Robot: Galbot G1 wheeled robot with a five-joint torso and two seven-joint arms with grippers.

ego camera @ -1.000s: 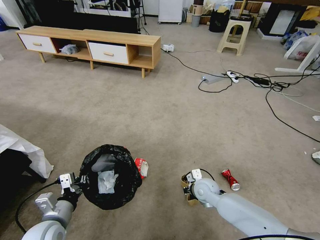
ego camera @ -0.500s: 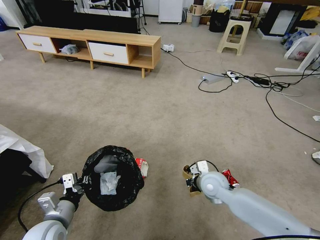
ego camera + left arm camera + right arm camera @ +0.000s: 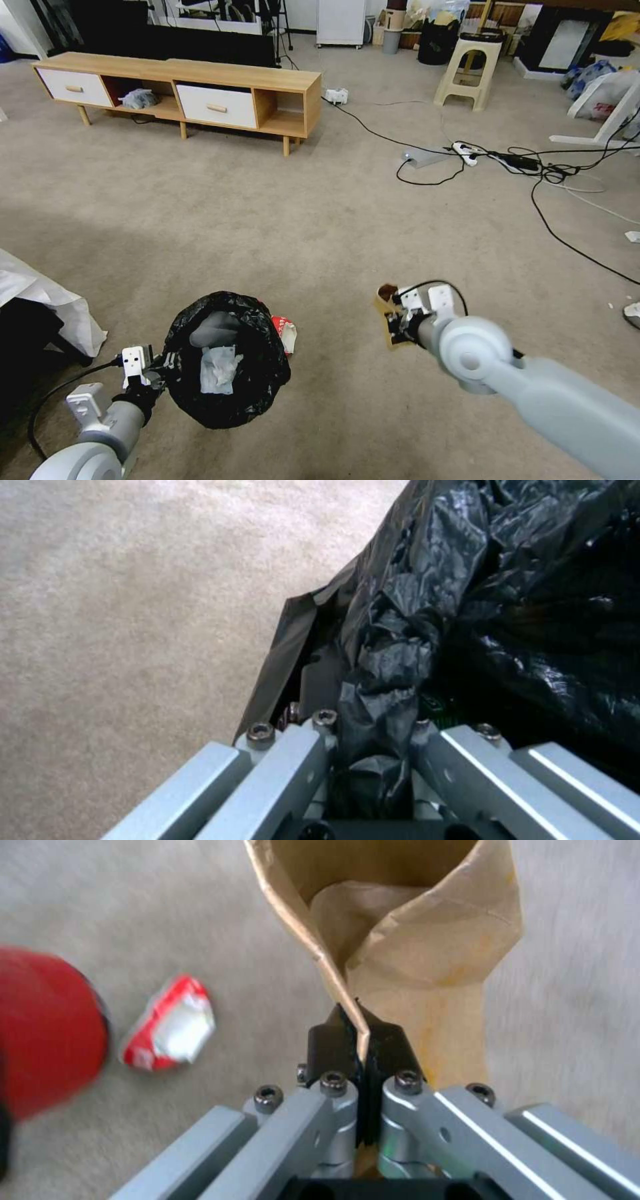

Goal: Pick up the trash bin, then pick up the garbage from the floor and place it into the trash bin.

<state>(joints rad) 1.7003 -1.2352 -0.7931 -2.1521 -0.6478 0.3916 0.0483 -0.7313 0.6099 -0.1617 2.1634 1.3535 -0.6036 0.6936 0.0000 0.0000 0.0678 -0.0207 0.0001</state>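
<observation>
Nearest the robot, the trash bin (image 3: 225, 360) was held off the carpet at the lower left by the left gripper (image 3: 152, 377), whose jaws were clenched on the bunched black liner at the rim, as the left wrist view showed (image 3: 373, 730). White tissues (image 3: 217, 367) were seen lying inside the bin. Compared with a second earlier, the bin had hardly shifted.

The change lay with the right arm. The right gripper (image 3: 399, 320), which had been low beside the crushed red can, had been raised and carried forward, with the brown paper box (image 3: 385, 313) pinched between its jaws; in the right wrist view one folded edge of the box (image 3: 400, 940) was seen clamped by the dark pads. The box had therefore been lifted clear of the floor, though it was well apart from the bin's mouth and had not yet been brought over it.

The bin's body was glimpsed as a blurred red shape at the edge of the right wrist view; the can was out of sight, probably left on the carpet. Farther on, the red-white snack wrapper (image 3: 283, 331) lay on the floor just beside the bin's far rim.

By this reckoning, the bin pickup was done, one piece was in transit, and at least the wrapper and the can remained to be collected.
</observation>
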